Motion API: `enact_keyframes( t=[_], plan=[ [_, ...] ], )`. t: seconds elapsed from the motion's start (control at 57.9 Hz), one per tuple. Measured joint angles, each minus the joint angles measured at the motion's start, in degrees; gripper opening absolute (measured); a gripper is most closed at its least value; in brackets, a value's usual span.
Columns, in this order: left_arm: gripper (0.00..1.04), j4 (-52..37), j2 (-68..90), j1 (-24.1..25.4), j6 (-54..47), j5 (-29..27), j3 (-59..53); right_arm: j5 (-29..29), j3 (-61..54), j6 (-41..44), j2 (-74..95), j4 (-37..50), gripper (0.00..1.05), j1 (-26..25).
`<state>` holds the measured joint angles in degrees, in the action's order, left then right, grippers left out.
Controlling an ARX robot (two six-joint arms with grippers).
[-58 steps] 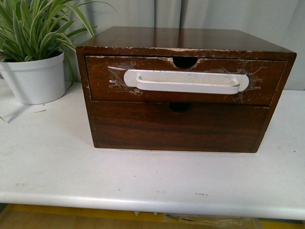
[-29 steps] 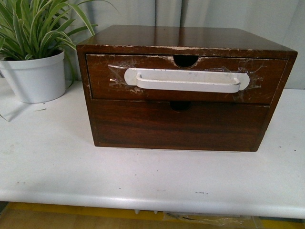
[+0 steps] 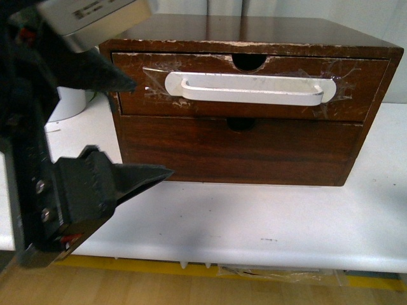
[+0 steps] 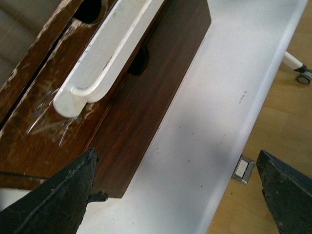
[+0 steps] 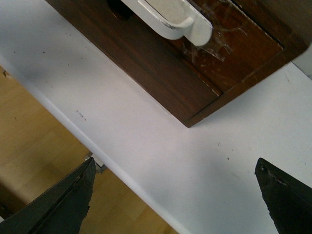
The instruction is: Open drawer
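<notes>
The drawer [image 3: 210, 109] is the shallow upper one in a dark-brown wooden chest, shut, with a half-round notch in its chipped upper edge. Its long white bar handle [image 3: 254, 91] is taped on. My left gripper [image 3: 149, 127] is open and empty, close to the camera, in front of the chest's left end, touching nothing. In the left wrist view the handle's end [image 4: 97, 68] and the drawer [image 4: 29, 141] lie ahead of the open gripper [image 4: 178, 195]. In the right wrist view the handle's other end [image 5: 180, 22] lies ahead of my open, empty right gripper [image 5: 175, 195]. The right gripper is out of the front view.
The chest stands on a white table [image 3: 254, 216]. Below the drawer is a taller plain drawer front [image 3: 241, 152] with no handle. A white plant pot [image 3: 68, 101] is mostly hidden behind my left arm. The table's front edge [image 5: 58, 107] and wooden floor lie beneath both grippers.
My left gripper has come into the front view at the left and now covers the plant. The chest shows slightly higher and larger. The drawer stays shut.
</notes>
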<state>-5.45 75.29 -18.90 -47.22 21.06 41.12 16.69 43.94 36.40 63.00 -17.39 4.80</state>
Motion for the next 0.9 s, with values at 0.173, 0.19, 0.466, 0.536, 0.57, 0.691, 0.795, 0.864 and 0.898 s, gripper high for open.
enact_keyframes(
  t=[0.173, 0.19, 0.466, 0.536, 0.57, 0.691, 0.795, 0.864, 0.898],
  plan=[
    [0.99, 5.9, 7.1, -0.9, -6.2, -0.3, 9.8, 0.3, 6.9, 7.3, 7.4, -5.0, 0.96, 2.8],
    [0.99, 6.2, 7.4, -0.9, -6.5, -0.3, 10.2, 0.3, 7.2, 7.5, 7.8, -5.2, 0.96, 2.9],
    [0.99, 10.4, 15.5, -0.9, -8.7, -1.0, 19.6, 1.5, 13.0, 13.1, 14.3, -8.7, 0.96, 6.2],
    [0.99, 11.6, 16.9, -0.9, -8.7, -0.8, 21.8, 1.9, 14.4, 14.3, 15.8, -8.9, 0.96, 6.8],
    [0.99, 12.2, 17.6, -0.9, -8.7, -0.5, 22.6, 2.2, 15.0, 14.7, 16.5, -8.9, 0.96, 7.0],
    [0.99, 14.2, 19.7, -0.9, -8.3, 0.7, 24.9, 2.6, 16.8, 15.9, 19.1, -9.0, 0.96, 7.2],
    [0.99, 15.2, 21.0, -1.0, -8.1, 1.3, 25.9, 3.0, 17.6, 16.1, 20.7, -9.0, 0.96, 7.2],
    [0.99, 15.3, 21.8, -1.1, -8.0, 1.4, 26.3, 3.2, 18.1, 16.1, 21.6, -8.6, 0.96, 7.2],
    [0.99, 15.3, 22.0, -1.1, -8.0, 1.6, 26.4, 3.3, 18.3, 16.0, 21.9, -8.4, 0.96, 7.1]
  ],
)
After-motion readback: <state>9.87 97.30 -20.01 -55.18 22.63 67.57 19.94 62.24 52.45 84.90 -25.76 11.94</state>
